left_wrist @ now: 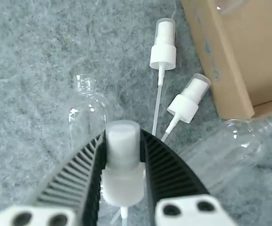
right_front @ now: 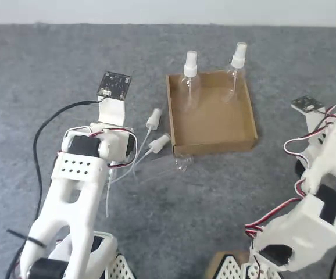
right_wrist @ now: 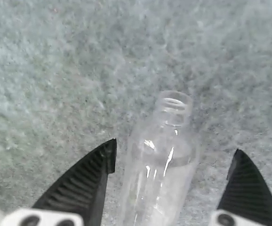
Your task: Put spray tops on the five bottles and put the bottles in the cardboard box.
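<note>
Left tool (left_wrist: 122, 136) clamping narrow on white plastic spray top (left_wrist: 123, 165). Right tool (right_wrist: 174, 149) gaping wide, straddling uncapped clear plastic bottle (right_wrist: 171, 120), seemingly lying on grey bench (right_front: 52, 70). Two capped bottles (right_front: 190, 81) standing in brown cardboard box (right_front: 214, 145). Three bottles, three tops remaining undone.

**Grey cloth table with a box, loose tops and bare bottles**

We see a table (right_front: 52, 70) covered in grey, felt-like cloth. The open cardboard box (right_front: 214, 144) sits flat on it. Just beside the box, on the left arm's side, lie the far spray top (right_front: 153, 119) and the near spray top (right_front: 159, 142), apart from each other. A clear bottle (right_front: 167, 166) lies on its side near the box's near corner. A second uncapped bottle (left_wrist: 85, 110) lies on the cloth, and a third uncapped bottle (right_wrist: 162, 155) rests elsewhere on it.
</note>
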